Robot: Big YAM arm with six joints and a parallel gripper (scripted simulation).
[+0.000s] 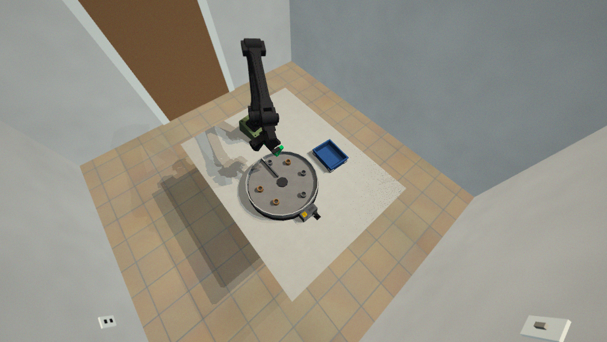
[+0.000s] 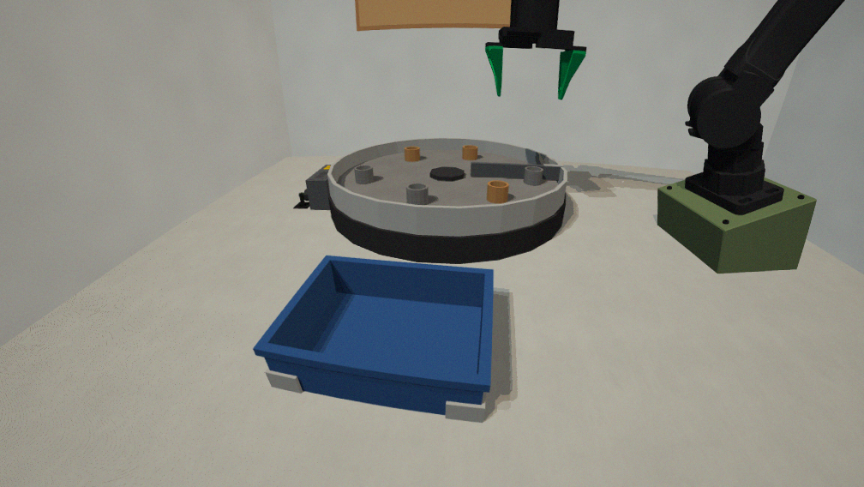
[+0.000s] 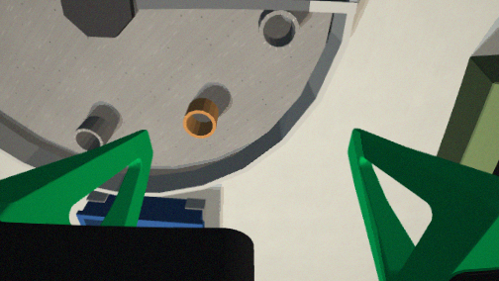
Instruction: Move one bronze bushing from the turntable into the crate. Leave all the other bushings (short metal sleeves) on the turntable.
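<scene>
The green-fingered gripper (image 2: 531,93) hangs fully open and holds nothing, high in the upper middle of the exterior view, with open air above the round grey raised-rim turntable (image 2: 447,211). The nearest bronze bushing (image 2: 497,191) (a short orange sleeve) stands upright near the rim, centre right. The blue open plastic crate (image 2: 381,369) sits lower centre on the pale table (image 2: 664,363), apart from the turntable.

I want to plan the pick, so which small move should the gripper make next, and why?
Probably hold still and wait while the turning turntable carries the nearest bronze bushing closer, then descend. The gripper is open, empty and high above the rim, and in the wrist view that bushing lies left of the fingers' midline.
</scene>
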